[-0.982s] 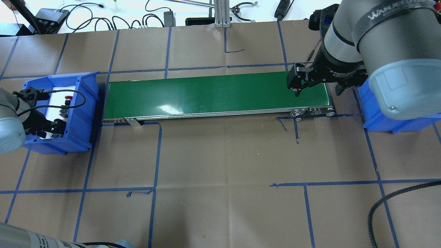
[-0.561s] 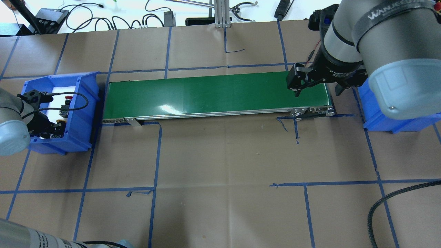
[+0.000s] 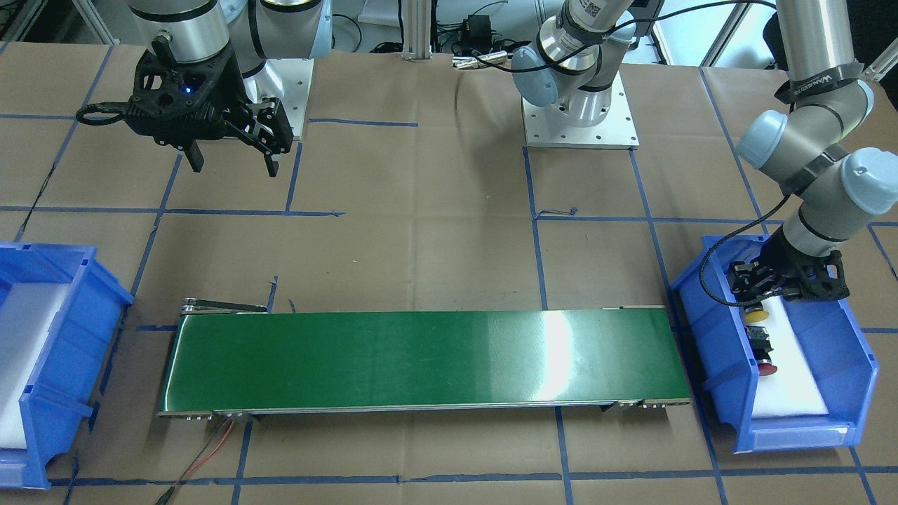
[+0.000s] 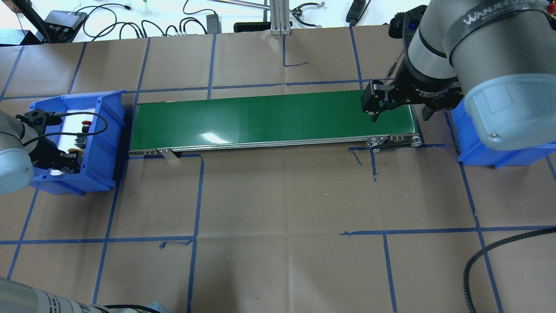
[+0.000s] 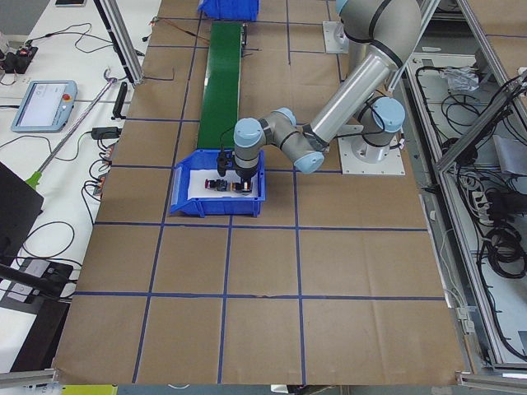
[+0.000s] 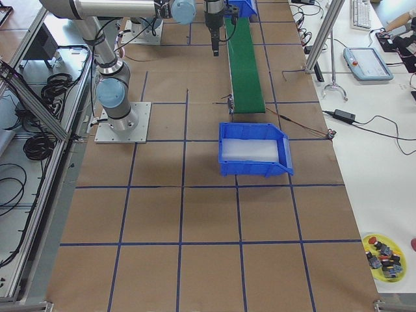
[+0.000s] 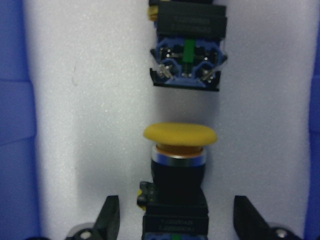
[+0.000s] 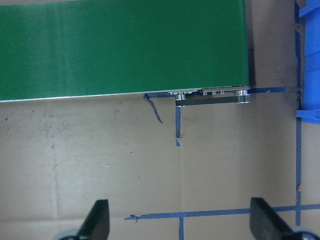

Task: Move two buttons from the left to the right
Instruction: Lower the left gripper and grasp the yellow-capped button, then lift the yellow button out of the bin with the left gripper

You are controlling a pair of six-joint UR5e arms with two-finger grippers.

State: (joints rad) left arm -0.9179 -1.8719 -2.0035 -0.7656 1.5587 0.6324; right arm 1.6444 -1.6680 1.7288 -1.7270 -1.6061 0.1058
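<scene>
The yellow button (image 7: 180,135) lies on white foam in the left blue bin (image 4: 104,130), cap pointing away from my wrist. My left gripper (image 7: 177,222) is open and low in the bin, one finger on each side of the button's black body, gaps showing on both sides. The red button (image 3: 767,367) lies just beyond it; in the left wrist view its end block (image 7: 186,55) faces the yellow cap. My right gripper (image 3: 231,163) hangs open and empty above the table beside the conveyor's right end.
A green conveyor belt (image 4: 269,117) runs between the left bin and a second blue bin (image 3: 63,337), foam-lined with nothing in it. Blue tape lines cross the brown paper. A yellow plate (image 6: 383,253) of spare parts sits far off.
My left wrist shifted a little right inside the bin and came back; the yellow cap now shows beside the gripper. The right arm has not moved.
</scene>
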